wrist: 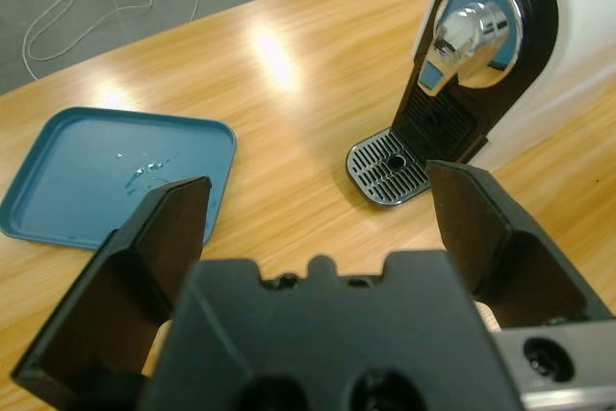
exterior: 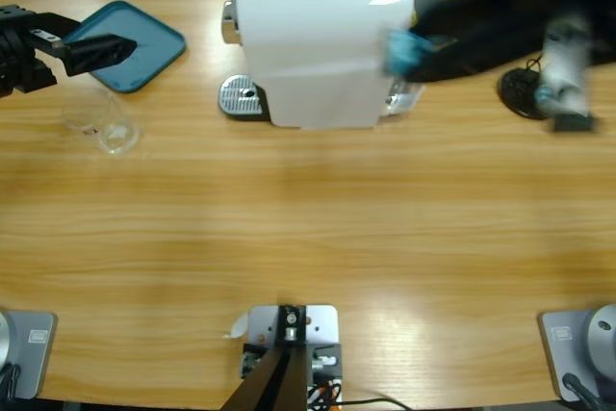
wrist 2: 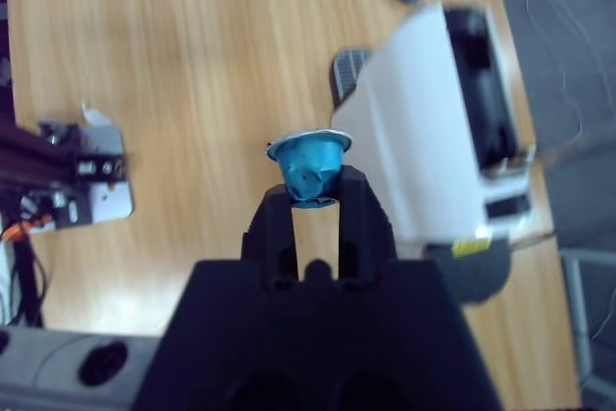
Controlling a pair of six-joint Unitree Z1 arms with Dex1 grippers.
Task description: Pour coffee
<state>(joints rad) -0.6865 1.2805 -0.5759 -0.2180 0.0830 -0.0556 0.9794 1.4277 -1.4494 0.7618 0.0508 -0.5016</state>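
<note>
Glass [exterior: 101,122] beside tray [exterior: 144,45]

I see the white boxy coffee machine [exterior: 322,45] at upper centre of the wooden desk [exterior: 308,228]. A blue capsule [exterior: 402,53] sits in a blurred black gripper [exterior: 409,55] at its right side. Upper left: teal plastic tray [exterior: 144,40], clear glass [exterior: 101,122].

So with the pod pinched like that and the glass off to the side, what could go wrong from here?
The right gripper holds the blue capsule only by its lower end, so it might slip or tilt on the way to the white coffee machine. The clear glass stands on the table beside the teal tray, not on the drip grate; brewing now would likely spill. The open left gripper holds nothing.
</note>
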